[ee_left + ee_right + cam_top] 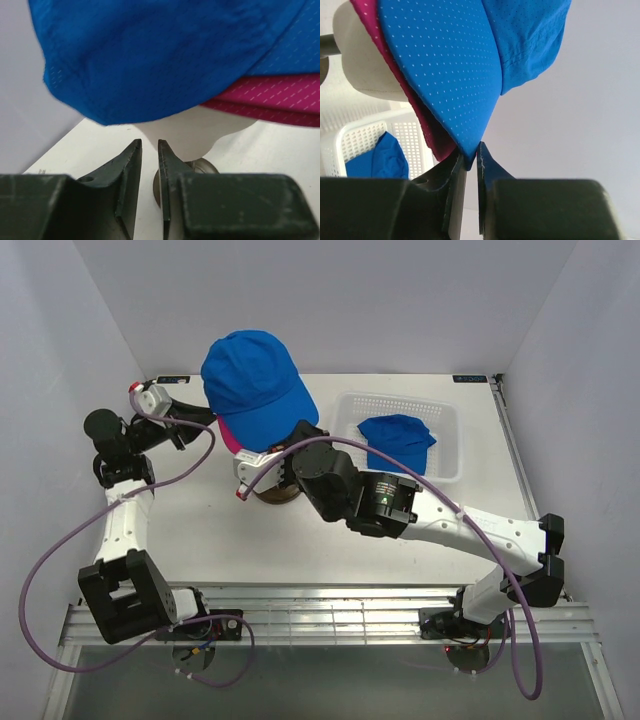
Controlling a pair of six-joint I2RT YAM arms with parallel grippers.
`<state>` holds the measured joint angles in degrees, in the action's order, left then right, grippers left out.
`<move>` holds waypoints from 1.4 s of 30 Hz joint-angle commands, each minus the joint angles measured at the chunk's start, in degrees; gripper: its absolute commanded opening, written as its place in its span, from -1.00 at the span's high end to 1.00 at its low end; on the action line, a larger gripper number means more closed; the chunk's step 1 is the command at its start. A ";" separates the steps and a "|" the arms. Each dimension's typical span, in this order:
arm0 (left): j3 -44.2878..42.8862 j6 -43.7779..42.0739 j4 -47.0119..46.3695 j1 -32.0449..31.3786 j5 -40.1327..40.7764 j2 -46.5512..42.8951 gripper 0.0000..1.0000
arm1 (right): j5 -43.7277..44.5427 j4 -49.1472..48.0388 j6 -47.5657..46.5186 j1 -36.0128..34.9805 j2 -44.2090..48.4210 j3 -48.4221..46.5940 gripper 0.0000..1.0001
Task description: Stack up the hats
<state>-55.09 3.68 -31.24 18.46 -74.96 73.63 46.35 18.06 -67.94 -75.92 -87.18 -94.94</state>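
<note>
Now seating top blue cap (250,375): right gripper (471,152) pinches brim, left gripper (150,147) closed, empty. Next: release, fetch basket cap (397,440), 3 o'clock.

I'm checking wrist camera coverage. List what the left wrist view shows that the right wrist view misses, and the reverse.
Only left wrist: the left gripper, jaws almost together with nothing between, and part of the round stand under the head. Only right wrist: the right gripper pinching the top blue cap by its brim tip, plus the white basket holding a second blue cap. Both: the top blue cap over a pink cap on the cream head.
</note>
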 commanded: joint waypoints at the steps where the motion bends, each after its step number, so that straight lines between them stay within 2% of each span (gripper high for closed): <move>1: -0.72 3.78 2.24 -2.19 -2.20 -3.22 0.42 | -5.65 5.57 2.81 -2.39 -1.94 -2.36 0.70; 3: -0.72 5.45 2.50 -2.72 -3.35 -3.92 0.42 | -6.00 5.93 3.69 -2.48 -2.29 -2.89 0.49; 4: -0.55 5.72 2.77 -3.07 -3.96 -4.10 0.42 | -5.83 5.67 3.87 -2.48 -2.47 -2.89 0.32; 5: -0.37 5.81 2.94 -3.25 -4.58 -4.28 0.42 | -5.66 5.40 4.13 -2.48 -2.65 -2.97 0.02; 6: -0.19 5.81 3.47 -3.34 -4.41 -4.54 0.42 | -5.31 5.40 4.48 -2.48 -2.56 -3.06 -0.18; 14: -0.37 4.93 6.19 -3.78 -3.79 -5.16 0.44 | -7.76 6.46 9.14 -2.39 2.80 -3.76 -0.51; 19: -0.54 4.67 7.42 -3.78 -2.74 -5.60 0.45 | -13.64 10.74 11.59 -2.39 2.45 -11.91 -0.56; 22: -0.81 4.84 8.21 -3.78 -2.91 -6.47 0.45 | -18.65 14.00 15.98 -2.39 4.02 -12.99 -0.57; 24: -0.90 3.45 9.53 -3.69 -3.26 -7.18 0.45 | -21.11 14.10 22.65 -2.13 7.26 -12.21 -0.57; 26: -0.90 1.69 12.34 -3.69 -3.35 -7.62 0.46 | -23.22 14.28 30.72 2.15 9.73 -12.29 -0.57; 27: -0.81 0.03 13.13 -3.34 -3.27 -7.97 0.46 | -30.72 14.54 41.90 5.83 12.18 -12.38 -0.56; 28: -0.81 -0.86 14.62 -3.08 -3.18 -8.14 0.46 | -35.58 14.37 46.97 15.88 13.51 -11.77 -0.54; 30: -0.90 -4.88 16.64 -2.47 -2.48 -8.67 0.46 | -40.89 12.35 55.07 23.07 15.27 -8.34 -0.42; 33: -2.21 -15.68 27.34 -2.64 0.69 -9.90 0.46 | -39.32 12.96 57.03 26.17 13.45 -7.37 -0.40; 36: -1.69 -21.33 33.42 -2.64 2.96 -11.13 0.46 | -38.80 14.62 61.96 29.94 10.11 -7.72 -0.30; 38: -1.42 -22.14 34.58 -2.64 3.32 -12.01 0.46 | -36.95 14.63 63.28 31.71 8.43 -7.72 -0.12; 42: -3.35 -20.39 34.67 -3.25 4.29 -11.93 0.46 | -31.77 16.03 65.83 31.71 3.17 -9.83 0.05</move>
<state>-55.40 -14.55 0.05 15.62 -72.25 63.13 11.53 32.45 -7.57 -44.29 -81.12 -103.53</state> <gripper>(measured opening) 0.271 0.489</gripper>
